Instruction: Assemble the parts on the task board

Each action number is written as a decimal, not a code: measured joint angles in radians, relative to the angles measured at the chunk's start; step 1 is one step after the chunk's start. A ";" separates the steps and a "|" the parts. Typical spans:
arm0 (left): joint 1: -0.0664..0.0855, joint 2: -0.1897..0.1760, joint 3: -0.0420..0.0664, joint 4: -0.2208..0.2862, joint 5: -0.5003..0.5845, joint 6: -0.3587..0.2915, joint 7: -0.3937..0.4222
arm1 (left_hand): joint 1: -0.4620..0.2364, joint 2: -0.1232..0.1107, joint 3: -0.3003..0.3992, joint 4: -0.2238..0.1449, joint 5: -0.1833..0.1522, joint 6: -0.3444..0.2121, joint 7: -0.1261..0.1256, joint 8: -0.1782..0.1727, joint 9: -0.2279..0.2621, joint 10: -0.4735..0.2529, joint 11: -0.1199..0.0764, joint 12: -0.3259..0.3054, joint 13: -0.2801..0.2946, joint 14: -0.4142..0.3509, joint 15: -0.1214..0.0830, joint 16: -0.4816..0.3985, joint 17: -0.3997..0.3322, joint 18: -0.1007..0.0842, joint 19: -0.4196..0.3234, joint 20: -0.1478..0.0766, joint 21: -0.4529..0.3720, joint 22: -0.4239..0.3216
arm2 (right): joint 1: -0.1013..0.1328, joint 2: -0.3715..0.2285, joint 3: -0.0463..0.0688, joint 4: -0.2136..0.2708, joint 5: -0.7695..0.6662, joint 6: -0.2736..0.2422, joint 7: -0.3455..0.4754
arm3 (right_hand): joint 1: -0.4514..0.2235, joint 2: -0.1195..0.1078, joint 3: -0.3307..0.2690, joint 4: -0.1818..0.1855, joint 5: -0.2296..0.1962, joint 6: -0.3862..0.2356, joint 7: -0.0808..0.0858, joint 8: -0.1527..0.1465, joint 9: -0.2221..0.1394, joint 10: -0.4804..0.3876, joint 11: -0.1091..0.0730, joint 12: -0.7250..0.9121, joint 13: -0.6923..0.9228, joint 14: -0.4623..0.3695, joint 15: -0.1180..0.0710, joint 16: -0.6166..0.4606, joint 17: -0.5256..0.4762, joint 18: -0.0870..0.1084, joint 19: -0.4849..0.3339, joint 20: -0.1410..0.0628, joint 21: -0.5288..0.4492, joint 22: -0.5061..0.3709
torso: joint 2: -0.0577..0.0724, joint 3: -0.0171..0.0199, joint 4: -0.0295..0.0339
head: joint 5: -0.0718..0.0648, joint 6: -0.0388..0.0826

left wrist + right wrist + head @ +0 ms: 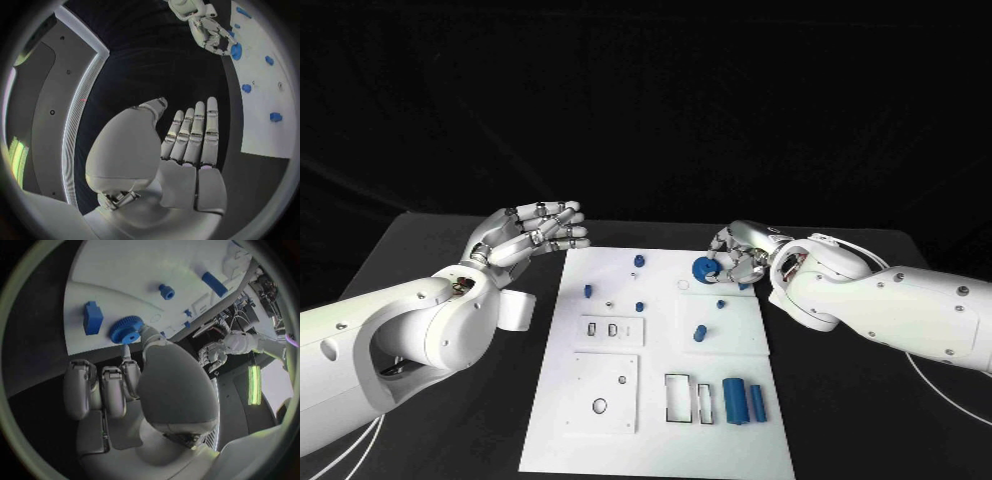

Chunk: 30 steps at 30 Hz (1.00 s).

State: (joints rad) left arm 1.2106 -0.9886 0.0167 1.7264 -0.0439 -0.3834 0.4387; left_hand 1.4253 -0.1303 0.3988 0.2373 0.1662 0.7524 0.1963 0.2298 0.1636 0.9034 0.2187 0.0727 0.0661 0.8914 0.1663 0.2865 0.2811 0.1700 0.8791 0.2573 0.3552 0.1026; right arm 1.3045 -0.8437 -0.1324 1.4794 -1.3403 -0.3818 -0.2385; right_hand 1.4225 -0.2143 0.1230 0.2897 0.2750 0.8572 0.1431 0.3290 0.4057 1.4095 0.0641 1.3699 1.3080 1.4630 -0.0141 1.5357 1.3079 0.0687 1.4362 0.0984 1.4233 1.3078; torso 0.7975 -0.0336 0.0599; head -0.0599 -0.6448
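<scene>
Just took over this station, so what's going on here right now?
The right hand holds a blue gear at the far right part of the task board. The left hand hangs open beside the board's far left corner, holding nothing. Two blue blocks lie near the board's near right corner, and several small blue pieces stand further up the board.
</scene>
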 measured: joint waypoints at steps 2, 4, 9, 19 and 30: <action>0.000 0.000 0.000 -0.001 0.000 0.000 0.000 | 0.000 0.000 0.000 0.000 0.000 0.000 0.000 0.000 0.000 -0.003 0.003 0.000 0.000 0.000 0.000 0.000 0.000 0.000 0.000 0.000 0.000 0.000 | 0.000 0.002 0.000 0.000 -0.002 -0.001 -0.002 | 0.000 0.000 0.000 0.000 0.000 0.000 0.000 0.000 0.000 0.000 0.000 0.000 0.000 0.000 0.000 0.000 0.000 0.000 0.000 0.000 0.003 0.000 | 0.000 0.0001 0.0000 | 0.000 0.001; 0.000 0.000 0.000 -0.002 0.000 0.000 -0.001 | 0.000 0.000 0.000 0.000 0.000 0.000 0.000 0.000 0.000 -0.003 0.003 0.000 0.000 0.000 0.000 0.000 0.000 0.000 0.000 0.000 0.000 0.000 | 0.000 0.004 0.000 0.001 -0.005 -0.001 -0.004 | 0.000 0.000 0.000 0.000 0.004 0.000 0.000 0.000 0.000 0.000 0.000 0.000 0.000 0.000 0.000 0.000 0.000 0.000 0.000 0.000 0.003 0.000 | 0.000 0.0000 -0.0001 | 0.000 0.001; 0.000 0.001 0.000 -0.004 0.001 0.001 -0.002 | 0.000 0.000 0.000 0.000 0.000 0.000 0.000 0.000 0.000 -0.003 0.003 0.000 0.000 0.000 0.000 0.000 0.000 0.000 0.000 0.000 0.000 0.000 | 0.000 0.007 0.000 0.001 -0.012 -0.004 -0.011 | 0.000 0.000 0.000 0.000 0.010 -0.003 0.003 0.004 0.000 0.004 -0.004 0.004 0.000 0.000 0.000 0.004 0.000 0.000 0.000 0.000 0.003 0.000 | 0.000 0.0007 -0.0001 | -0.001 0.001; 0.000 0.003 0.000 -0.005 0.001 0.002 -0.004 | 0.000 0.000 0.000 0.000 0.000 0.000 0.000 0.000 0.000 -0.003 0.003 0.000 0.000 0.000 0.000 0.000 0.000 0.000 0.000 0.000 0.000 0.000 | -0.003 0.024 0.000 -0.011 -0.022 -0.006 -0.029 | 0.004 0.004 0.001 -0.001 0.015 -0.003 0.003 0.004 0.000 0.004 -0.004 0.004 0.000 0.002 0.002 0.004 0.000 0.000 0.000 0.000 0.003 0.000 | 0.000 0.0012 -0.0001 | 0.000 -0.002; 0.000 0.003 0.000 -0.007 0.001 0.004 -0.006 | 0.000 0.000 0.000 0.000 0.000 0.000 0.000 0.000 0.000 -0.007 -0.001 0.000 0.000 0.000 0.000 0.000 0.001 0.000 0.000 0.000 0.000 0.000 | -0.003 0.030 0.000 -0.027 -0.026 -0.003 -0.037 | 0.004 0.004 0.003 -0.003 0.018 -0.003 0.003 0.004 0.000 0.004 -0.004 0.004 0.000 0.004 0.003 0.004 0.000 0.000 0.000 0.000 0.003 0.000 | 0.000 0.0012 -0.0003 | 0.003 -0.004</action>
State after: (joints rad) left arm 1.2107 -0.9855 0.0167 1.7196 -0.0426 -0.3795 0.4331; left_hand 1.4253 -0.1303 0.3988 0.2373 0.1662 0.7524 0.1963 0.2298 0.1636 0.8969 0.2181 0.0726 0.0661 0.8914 0.1663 0.2865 0.2824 0.1699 0.8791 0.2573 0.3552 0.1027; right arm 1.3011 -0.8140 -0.1323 1.4519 -1.3665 -0.3852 -0.2753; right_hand 1.4266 -0.2105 0.1260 0.2867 0.2928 0.8539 0.1464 0.3326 0.4054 1.4131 0.0605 1.3738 1.3076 1.4666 -0.0107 1.5396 1.3076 0.0688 1.4361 0.0984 1.4262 1.3074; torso 0.7979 -0.0323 0.0596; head -0.0569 -0.6491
